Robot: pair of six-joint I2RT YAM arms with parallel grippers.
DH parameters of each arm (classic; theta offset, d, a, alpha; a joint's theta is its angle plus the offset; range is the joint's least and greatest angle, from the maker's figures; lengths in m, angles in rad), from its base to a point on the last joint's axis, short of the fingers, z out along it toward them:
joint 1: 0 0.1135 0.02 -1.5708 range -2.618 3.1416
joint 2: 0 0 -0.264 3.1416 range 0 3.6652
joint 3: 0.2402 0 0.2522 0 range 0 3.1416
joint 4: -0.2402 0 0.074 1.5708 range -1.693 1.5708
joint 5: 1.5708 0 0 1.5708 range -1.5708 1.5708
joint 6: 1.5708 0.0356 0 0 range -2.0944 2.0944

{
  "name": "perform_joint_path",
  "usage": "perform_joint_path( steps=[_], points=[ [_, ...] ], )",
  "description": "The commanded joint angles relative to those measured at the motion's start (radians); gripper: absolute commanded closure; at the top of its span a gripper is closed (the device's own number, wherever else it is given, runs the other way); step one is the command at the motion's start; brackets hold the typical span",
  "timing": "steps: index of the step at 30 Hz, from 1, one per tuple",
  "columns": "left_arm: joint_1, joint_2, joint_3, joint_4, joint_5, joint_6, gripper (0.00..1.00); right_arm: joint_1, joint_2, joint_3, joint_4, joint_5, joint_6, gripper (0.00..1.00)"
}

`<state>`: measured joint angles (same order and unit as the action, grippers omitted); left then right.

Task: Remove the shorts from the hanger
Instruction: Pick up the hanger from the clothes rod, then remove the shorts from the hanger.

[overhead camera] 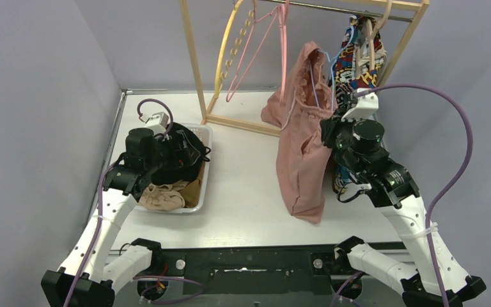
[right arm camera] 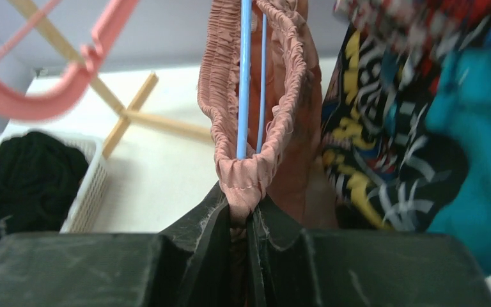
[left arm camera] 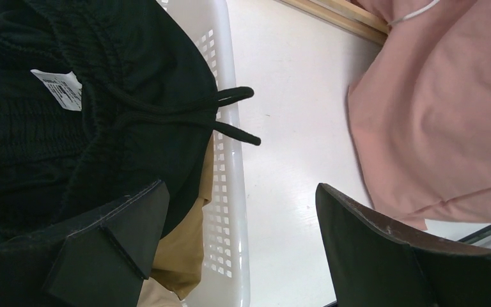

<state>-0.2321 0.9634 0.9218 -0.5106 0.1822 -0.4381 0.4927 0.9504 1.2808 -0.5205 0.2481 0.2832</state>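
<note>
Waistband of the pink shorts sat pinched tight in my right gripper, the garment hanging on its blue hanger. My left gripper hovered, fingers spread, above the basket holding the black shorts.

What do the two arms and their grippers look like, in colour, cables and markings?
The left arm and right arm have white lower links, black upper joints and purple cables. Small green lights dot the right arm. The left gripper and right gripper have black, wedge-shaped fingers.
</note>
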Motion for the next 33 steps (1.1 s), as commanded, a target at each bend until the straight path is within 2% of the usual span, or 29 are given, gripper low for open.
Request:
perform_joint_path(
  steps=[1,4,11,18,22,25,28,33],
  points=[
    [-0.001,-0.021,0.015,0.073,0.021,-0.014,0.14,0.011,-0.091,-0.079,-0.084,-0.136,0.124,1.0],
    [-0.001,-0.021,0.012,0.079,0.034,-0.026,0.14,0.013,-0.15,-0.161,-0.124,-0.274,0.187,1.0],
    [-0.003,-0.024,-0.017,0.134,0.108,-0.077,0.14,0.021,-0.294,-0.379,-0.164,-0.439,0.344,1.0],
    [-0.027,-0.021,-0.047,0.218,0.28,-0.124,0.14,0.027,-0.405,-0.482,-0.094,-0.718,0.353,1.0],
    [-0.103,0.0,-0.056,0.277,0.356,-0.157,0.14,0.03,-0.419,-0.532,-0.031,-0.879,0.33,1.0],
    [-0.209,0.031,-0.036,0.293,0.303,-0.153,0.15,0.036,-0.391,-0.555,0.015,-0.98,0.303,1.0],
    [-0.324,0.065,-0.012,0.287,0.198,-0.129,0.16,0.04,-0.389,-0.561,0.019,-0.978,0.279,1.0],
    [-0.408,0.11,0.017,0.184,-0.019,-0.09,0.25,0.041,-0.405,-0.577,0.028,-0.991,0.271,1.0]
  ],
)
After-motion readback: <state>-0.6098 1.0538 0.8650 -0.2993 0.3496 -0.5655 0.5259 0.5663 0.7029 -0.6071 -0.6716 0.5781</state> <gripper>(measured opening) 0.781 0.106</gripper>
